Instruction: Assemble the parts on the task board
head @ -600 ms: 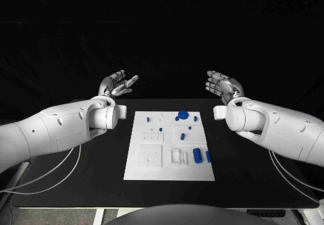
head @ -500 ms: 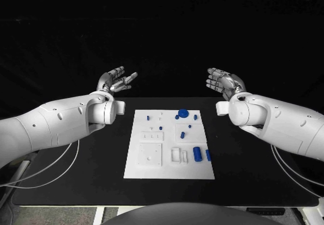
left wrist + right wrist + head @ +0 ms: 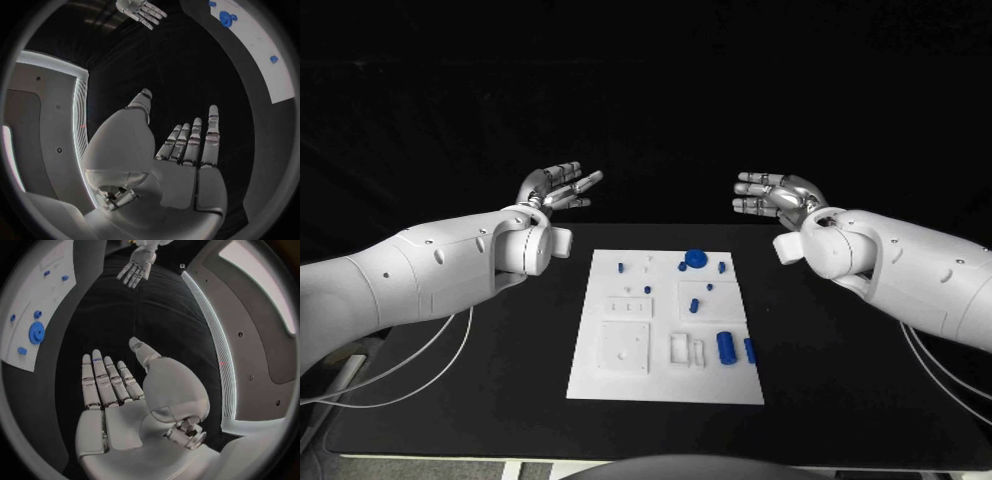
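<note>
My left hand (image 3: 557,188) and right hand (image 3: 776,193) hover past the counter's (image 3: 473,380) far edge, fingers spread, holding nothing; parts (image 3: 724,345) lie on the task board (image 3: 625,385).

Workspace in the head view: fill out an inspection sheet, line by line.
Surface: black table, flat, bare around the plate.
Job's things: white task board lies mid-table; small blue parts lie or stand on it, among them a round blue disc near its far edge and a blue cylinder near its right edge. None is held.
Clutter: nothing seen.
Hands: left hand and right hand are raised beyond the far edge of the board, fingers spread, holding nothing.
Cables: pale cables hang under the left arm; another hangs under the right arm.
Surroundings: dark backdrop behind the table.
</note>
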Action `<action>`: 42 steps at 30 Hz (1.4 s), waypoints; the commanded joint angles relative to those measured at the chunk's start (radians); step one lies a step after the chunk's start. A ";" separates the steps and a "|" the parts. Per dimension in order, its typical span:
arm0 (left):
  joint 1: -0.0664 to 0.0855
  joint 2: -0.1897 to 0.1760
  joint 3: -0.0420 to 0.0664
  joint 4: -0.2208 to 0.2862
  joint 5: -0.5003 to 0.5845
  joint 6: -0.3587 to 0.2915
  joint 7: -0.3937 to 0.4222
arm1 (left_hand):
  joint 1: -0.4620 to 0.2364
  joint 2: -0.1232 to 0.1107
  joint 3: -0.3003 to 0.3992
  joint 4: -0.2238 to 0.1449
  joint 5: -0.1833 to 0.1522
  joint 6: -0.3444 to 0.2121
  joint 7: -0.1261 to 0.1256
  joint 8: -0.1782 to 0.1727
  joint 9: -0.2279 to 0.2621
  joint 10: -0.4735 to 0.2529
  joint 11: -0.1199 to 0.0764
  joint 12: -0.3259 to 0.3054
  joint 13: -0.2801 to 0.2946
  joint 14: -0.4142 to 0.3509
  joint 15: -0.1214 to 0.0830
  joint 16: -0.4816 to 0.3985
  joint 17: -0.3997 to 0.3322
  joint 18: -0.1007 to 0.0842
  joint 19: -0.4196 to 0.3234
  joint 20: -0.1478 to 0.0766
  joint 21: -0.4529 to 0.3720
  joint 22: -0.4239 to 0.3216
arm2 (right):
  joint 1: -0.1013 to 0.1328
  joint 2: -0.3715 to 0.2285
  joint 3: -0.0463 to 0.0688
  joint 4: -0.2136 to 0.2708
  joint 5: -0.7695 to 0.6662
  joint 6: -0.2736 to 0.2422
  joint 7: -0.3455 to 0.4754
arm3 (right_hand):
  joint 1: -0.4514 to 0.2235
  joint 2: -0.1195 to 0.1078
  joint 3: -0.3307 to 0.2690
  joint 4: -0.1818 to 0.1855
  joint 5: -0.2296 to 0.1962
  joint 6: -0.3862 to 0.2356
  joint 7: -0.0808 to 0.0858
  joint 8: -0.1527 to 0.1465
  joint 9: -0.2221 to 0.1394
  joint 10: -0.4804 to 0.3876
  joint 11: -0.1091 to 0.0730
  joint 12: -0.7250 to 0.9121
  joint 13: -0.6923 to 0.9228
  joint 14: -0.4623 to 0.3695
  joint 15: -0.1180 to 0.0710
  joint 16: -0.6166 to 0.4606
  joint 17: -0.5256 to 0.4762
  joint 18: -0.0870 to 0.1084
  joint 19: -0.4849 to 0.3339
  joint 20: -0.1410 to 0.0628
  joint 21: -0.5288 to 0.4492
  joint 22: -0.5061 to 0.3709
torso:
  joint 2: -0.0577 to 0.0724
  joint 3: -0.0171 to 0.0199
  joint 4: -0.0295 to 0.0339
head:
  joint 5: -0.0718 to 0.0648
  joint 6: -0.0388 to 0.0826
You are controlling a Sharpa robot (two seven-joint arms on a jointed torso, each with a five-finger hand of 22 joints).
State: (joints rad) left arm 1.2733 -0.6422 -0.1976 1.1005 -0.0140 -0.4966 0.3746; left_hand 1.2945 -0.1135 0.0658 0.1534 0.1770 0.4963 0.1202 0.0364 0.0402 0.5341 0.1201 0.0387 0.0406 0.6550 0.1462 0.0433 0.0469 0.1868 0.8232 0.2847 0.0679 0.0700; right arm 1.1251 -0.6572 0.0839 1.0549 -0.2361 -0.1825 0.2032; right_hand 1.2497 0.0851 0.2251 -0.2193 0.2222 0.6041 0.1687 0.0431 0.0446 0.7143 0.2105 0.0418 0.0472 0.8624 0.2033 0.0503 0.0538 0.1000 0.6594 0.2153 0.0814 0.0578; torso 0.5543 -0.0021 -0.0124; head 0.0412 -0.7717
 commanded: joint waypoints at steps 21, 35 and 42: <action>0.052 -0.110 0.001 0.196 -0.092 0.106 -0.022 | 0.051 0.141 0.005 -0.264 0.043 0.515 0.024 0.027 0.025 0.608 -0.004 0.021 0.018 0.572 -0.070 0.137 0.026 -0.119 0.218 -0.229 0.255 0.119 | 0.051 0.083 0.003 -0.060 -1.007 0.041 -0.011 | 0.008 -0.085 0.076 -0.065 0.072 0.510 -0.047 0.020 0.023 0.442 -0.128 0.017 0.011 0.641 -0.222 0.558 0.391 0.060 0.711 -0.245 0.433 0.212 | 0.062 -0.0146 0.0409 | -0.008 0.066; 0.068 -0.169 0.012 0.325 -0.135 0.127 -0.021 | 0.040 0.141 0.007 -0.277 0.047 0.513 0.025 0.026 0.026 0.607 -0.001 0.021 0.018 0.517 -0.050 0.116 0.021 -0.121 0.152 -0.210 0.275 0.136 | 0.066 0.098 0.003 -0.038 -1.319 -0.003 -0.128 | 0.044 -0.130 0.164 -0.065 -0.062 0.475 -0.048 0.019 0.019 0.371 -0.110 0.015 0.010 0.591 -0.224 0.721 0.476 0.069 0.714 -0.255 0.542 0.328 | 0.113 -0.0177 0.0817 | -0.059 0.080; 0.075 -0.183 0.032 0.376 -0.154 0.129 -0.016 | 0.037 0.137 0.011 -0.289 0.037 0.513 0.025 0.026 0.025 0.604 -0.001 0.021 0.018 0.530 -0.051 0.099 0.024 -0.113 0.158 -0.206 0.274 0.132 | 0.068 0.113 0.003 -0.052 -1.389 -0.008 -0.148 | 0.053 -0.143 0.140 -0.064 -0.056 0.464 -0.051 0.019 0.019 0.354 -0.108 0.016 0.010 0.589 -0.223 0.741 0.472 0.071 0.720 -0.254 0.541 0.345 | 0.134 -0.0180 0.0913 | -0.064 0.106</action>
State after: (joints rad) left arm 1.3443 -0.8235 -0.1669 1.4684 -0.1399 -0.3903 0.3453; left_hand 1.3366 0.0211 0.0759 -0.1307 0.2196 1.0038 0.1447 0.0610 0.0663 1.1368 0.1162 0.0587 0.0576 1.1775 0.0944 0.1463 0.0697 0.0775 0.9787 0.0751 0.3444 0.2026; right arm 1.1930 -0.5472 0.0859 1.0052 -1.5373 -0.1749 0.0905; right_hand 1.3033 -0.0502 0.3680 -0.2839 0.1627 1.0720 0.1180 0.0645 0.0650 1.0713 0.1034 0.0537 0.0569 1.4570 -0.0192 0.7879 0.5270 0.1611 1.3756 -0.0375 0.6190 0.4023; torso 0.6757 -0.0198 0.0724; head -0.0221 -0.6740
